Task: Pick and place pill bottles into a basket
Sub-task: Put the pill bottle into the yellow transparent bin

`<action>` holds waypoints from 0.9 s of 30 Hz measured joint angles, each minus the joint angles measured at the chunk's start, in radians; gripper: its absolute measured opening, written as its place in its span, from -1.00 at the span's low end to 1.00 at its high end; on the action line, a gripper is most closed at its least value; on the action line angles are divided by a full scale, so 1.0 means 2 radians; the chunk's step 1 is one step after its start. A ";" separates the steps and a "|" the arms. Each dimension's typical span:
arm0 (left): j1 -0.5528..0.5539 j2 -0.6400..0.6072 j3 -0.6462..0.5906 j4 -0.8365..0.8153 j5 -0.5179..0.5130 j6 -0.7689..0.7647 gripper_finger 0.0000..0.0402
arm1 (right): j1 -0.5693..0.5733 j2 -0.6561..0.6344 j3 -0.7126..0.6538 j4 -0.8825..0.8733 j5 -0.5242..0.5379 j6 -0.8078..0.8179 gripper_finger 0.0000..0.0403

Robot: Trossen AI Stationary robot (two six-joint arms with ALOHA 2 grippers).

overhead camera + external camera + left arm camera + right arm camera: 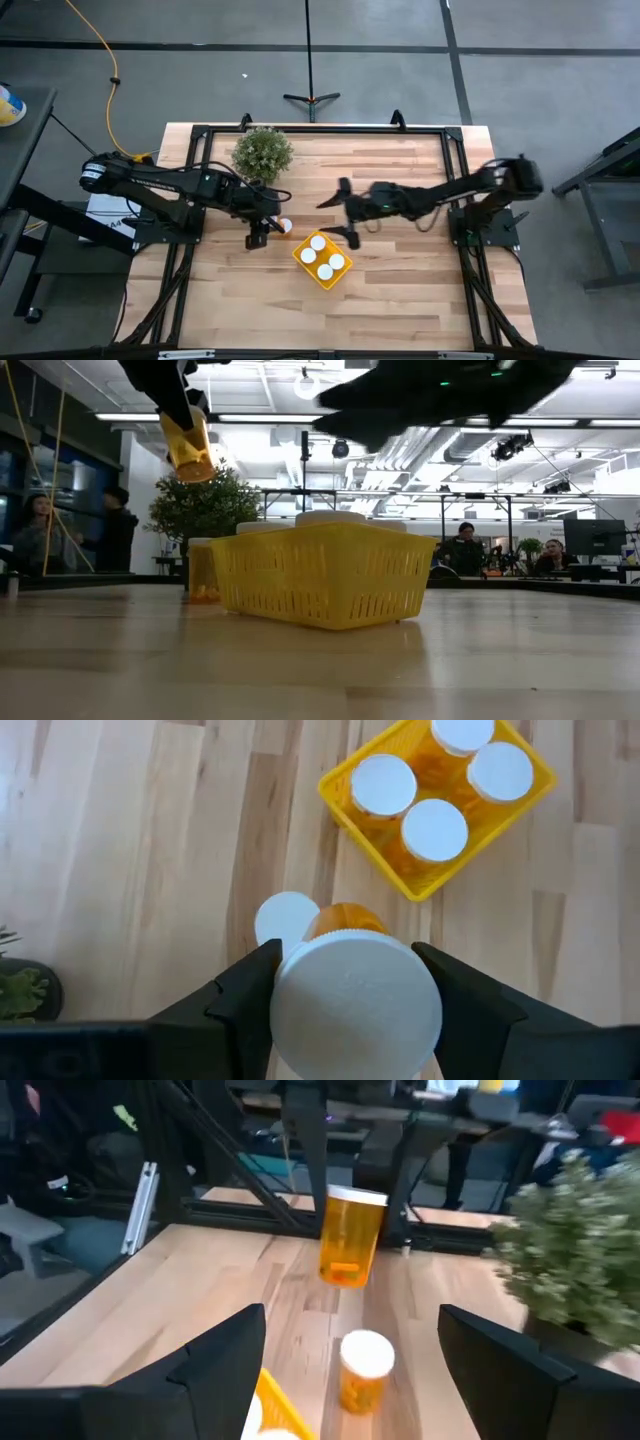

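Observation:
My left gripper is shut on an orange pill bottle with a white cap, held up above the table, left of the yellow basket. The basket stands on the table with several white-capped bottles upright in it. One more bottle stands upright on the table beside the basket, under the held one; it also shows in the right wrist view. My right gripper is open and empty above the table, on the far right side of the basket, pointing toward the held bottle. My left gripper pinches the bottle's white cap between its two fingers, one finger on each side of the cap's rim. The fingers come from above, pointing down. The bottle hangs below them, slightly tilted, lifted clear of the table.
A green potted plant stands near the table's far edge, behind the left gripper. Bare wooden table lies in front of and to the right of the basket. People stand and sit in the room beyond the table.

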 joint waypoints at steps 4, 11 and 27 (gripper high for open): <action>0.000 0.000 0.000 -0.001 0.005 0.000 0.18 | -0.006 0.064 0.072 -0.029 -0.025 -0.005 0.42; 0.000 0.000 0.000 0.001 0.004 0.008 0.31 | -0.007 0.134 0.173 -0.100 -0.066 -0.002 0.42; 0.000 0.000 0.000 0.016 0.002 0.025 0.31 | -0.025 0.146 0.183 -0.089 -0.064 0.012 0.42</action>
